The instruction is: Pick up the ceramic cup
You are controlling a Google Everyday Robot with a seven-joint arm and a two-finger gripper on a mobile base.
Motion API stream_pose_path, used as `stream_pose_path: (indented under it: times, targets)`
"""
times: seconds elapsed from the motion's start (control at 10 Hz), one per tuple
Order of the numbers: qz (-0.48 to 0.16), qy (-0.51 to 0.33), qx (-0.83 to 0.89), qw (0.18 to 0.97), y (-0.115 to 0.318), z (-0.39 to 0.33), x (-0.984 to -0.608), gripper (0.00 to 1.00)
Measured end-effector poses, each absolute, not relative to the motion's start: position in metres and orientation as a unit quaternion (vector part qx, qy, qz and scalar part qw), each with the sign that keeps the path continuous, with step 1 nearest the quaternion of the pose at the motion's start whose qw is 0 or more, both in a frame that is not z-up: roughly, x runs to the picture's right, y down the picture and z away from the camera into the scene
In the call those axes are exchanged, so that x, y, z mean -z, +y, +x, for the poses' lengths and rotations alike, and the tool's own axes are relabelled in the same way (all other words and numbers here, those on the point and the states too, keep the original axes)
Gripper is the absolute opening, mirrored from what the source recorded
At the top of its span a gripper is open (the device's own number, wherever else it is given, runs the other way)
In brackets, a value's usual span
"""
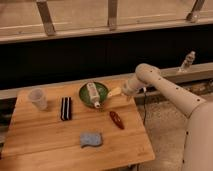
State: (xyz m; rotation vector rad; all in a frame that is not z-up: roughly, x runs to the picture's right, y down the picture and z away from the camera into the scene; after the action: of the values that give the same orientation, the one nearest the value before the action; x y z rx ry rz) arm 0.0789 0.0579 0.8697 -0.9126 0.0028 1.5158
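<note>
While one pale ceramic cup (pixel 36 98) stands at the wooden table's (pixel 45 150) ten o'clock, the hand (pixel 114 92), grip unreadable, hangs at one green bowl's (pixel 85 91) three o'clock; dark wall (pixel 75 55) behind.

No text, label, brand, number or sign can be read in the camera view. The bottle (pixel 93 94) lying in the green bowl (pixel 82 91) and the ceramic cup (pixel 38 98) show no legible marking. Neither does the gripper (pixel 114 93), which hangs over the far right part of the tabletop (pixel 50 137), just beside the bowl's right rim.
</note>
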Motion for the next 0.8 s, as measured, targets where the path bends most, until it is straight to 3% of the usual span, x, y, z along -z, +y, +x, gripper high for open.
stream_pose_path:
  times: [0.3,0.8]
  targets:
    - [-0.390,-0.007,-0.658,0.644,0.046,0.086,-0.866,0.80]
    - [-0.371,-0.027,-0.590,0.716,-0.059,0.045,-0.830,0.80]
